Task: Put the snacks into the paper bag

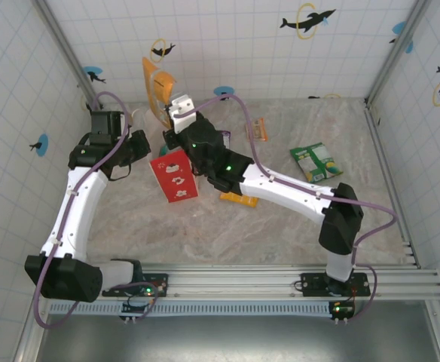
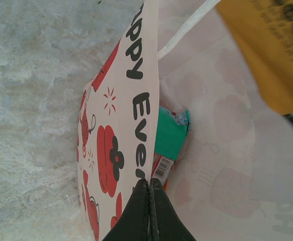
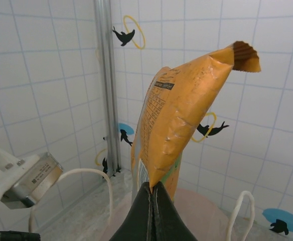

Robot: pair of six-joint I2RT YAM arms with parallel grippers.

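Here, the left wrist view has the left gripper (image 2: pixel 149 193) pinched tight on the rim of the tall white-and-red paper bag (image 2: pixel 116 150) at lower centre. Inside the bag's mouth it shows a teal foil packet (image 2: pixel 169 131) above what may be a red barcoded packet (image 2: pixel 161 168). The right wrist view has the right gripper (image 3: pixel 153 193) clamped on the bottom edge of a crinkled orange foil packet (image 3: pixel 179 110), upright at frame centre, while the top view adds a green packet (image 1: pixel 316 161) at right, a thin orange bar (image 1: pixel 259 130) at upper centre and a second orange packet (image 1: pixel 239 199) at centre, all lying on the marbled table (image 1: pixel 205 234).

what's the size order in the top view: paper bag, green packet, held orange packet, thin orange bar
paper bag
green packet, held orange packet: alike, raised one nearer camera
thin orange bar
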